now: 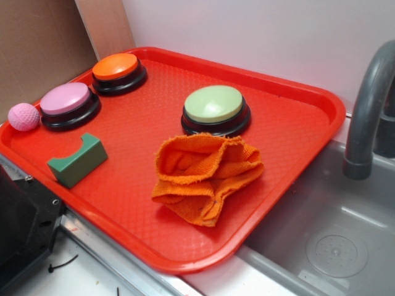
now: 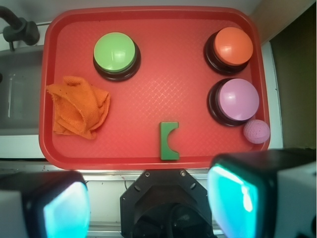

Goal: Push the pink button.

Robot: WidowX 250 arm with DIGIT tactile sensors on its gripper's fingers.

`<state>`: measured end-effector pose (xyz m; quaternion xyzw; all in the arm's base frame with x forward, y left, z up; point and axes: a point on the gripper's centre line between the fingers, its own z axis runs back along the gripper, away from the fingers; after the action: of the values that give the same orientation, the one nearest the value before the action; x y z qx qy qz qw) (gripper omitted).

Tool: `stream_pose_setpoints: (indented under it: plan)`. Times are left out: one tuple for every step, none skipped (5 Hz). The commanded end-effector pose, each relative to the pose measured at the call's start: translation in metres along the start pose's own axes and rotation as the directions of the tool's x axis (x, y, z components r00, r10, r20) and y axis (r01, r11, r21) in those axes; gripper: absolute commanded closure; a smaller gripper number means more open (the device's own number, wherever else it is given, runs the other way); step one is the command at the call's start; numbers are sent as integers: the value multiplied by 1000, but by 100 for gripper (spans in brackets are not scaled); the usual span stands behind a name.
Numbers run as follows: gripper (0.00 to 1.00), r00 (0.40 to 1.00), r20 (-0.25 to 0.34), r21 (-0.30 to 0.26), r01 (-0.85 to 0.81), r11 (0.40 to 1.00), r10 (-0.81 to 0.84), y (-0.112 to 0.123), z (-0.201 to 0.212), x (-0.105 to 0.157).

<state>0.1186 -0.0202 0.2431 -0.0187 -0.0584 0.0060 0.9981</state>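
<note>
Toward three o'clock on the red tray [image 2: 148, 20], as the wrist view frames it, sits the pink button [image 2: 238, 99], its dome on a black round base. The orange button [image 2: 233, 45] stands just beyond it at about one o'clock, the pink ball [image 2: 256, 131] lies touching or nearly touching its base at four o'clock, and the green block [image 2: 169, 141] lies well apart at six o'clock. The green button [image 2: 115, 52] and the cloth [image 2: 79, 107] occupy the nine-to-eleven side.

The tool [image 2: 148, 198] hangs high above the tray's near edge with its fingers [image 2: 233, 193] spread wide, holding nothing.

The button looks like stiff, smooth plastic, light, on a broad base that should resist tipping. It needs no grasp: a straight downward press on the dome's crown would likely serve best. Off-centre contact could skid down the glossy curve or nudge the ball.
</note>
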Motion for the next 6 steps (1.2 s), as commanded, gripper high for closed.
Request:
stream_pose_setpoints:
  plan:
    - [0,1000,0,0,0,1000,0,0,0,0]
    - [0,985,-39,32,-170,985,171,51,-30,27]
    - [0,955,-14,53,-294,954,295,93,-53,47]
    - [0,900,18,79,-436,896,437,125,-80,52]
    - [0,819,42,103,-573,813,572,145,-106,42]
    - [0,724,34,137,-687,714,689,153,-127,30]
